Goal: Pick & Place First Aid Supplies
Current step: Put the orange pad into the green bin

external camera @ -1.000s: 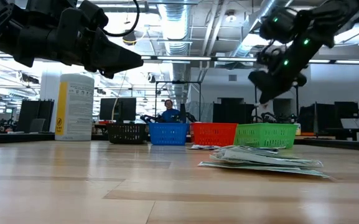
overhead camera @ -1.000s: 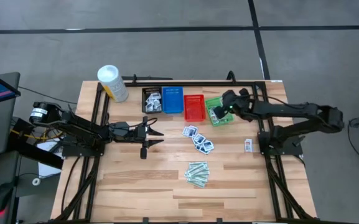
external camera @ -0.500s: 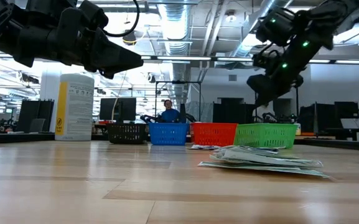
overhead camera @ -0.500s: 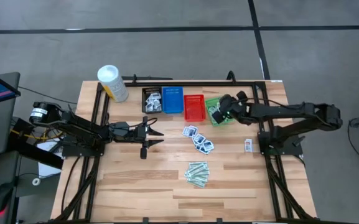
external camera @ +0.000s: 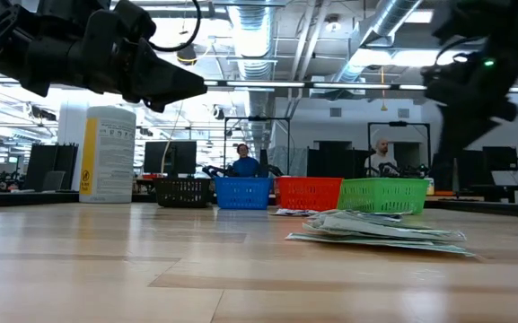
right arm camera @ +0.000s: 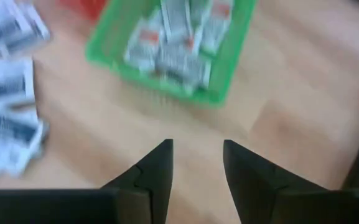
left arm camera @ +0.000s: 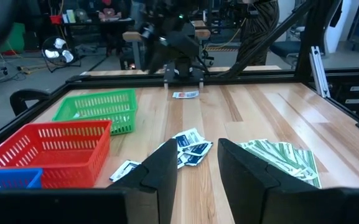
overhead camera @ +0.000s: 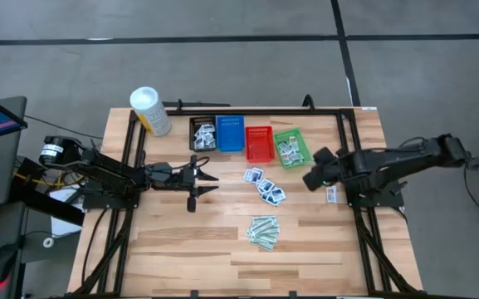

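Right pincer (overhead camera: 308, 180) hovered with its fingers spread and nothing between them, low over the wooden table (overhead camera: 222, 241) near the right-hand rail. Left pincer (overhead camera: 208, 177) waited over the table's left half, its fingers (left arm camera: 167, 165) also apart and empty.

Largest of the things was the white tub (overhead camera: 149, 110) with a yellow label, far behind the left pincer at the back corner. A row of four mesh baskets stood along the back edge: the green basket (overhead camera: 289, 148) just behind the right pincer, then the red basket (overhead camera: 259, 144), the blue basket (overhead camera: 230, 134) and the black basket (overhead camera: 202, 133) farther off toward the tub. White packets (right arm camera: 176, 37) lay piled in the green basket, and more showed in the black one.

Between the two pincers a cluster of loose packets (overhead camera: 265, 186) with blue print lay flat on the table. Pale-green strips (overhead camera: 263, 231) lay in a heap nearer the front edge. One single packet (overhead camera: 331, 194) lay just beside the right pincer, toward the rail.
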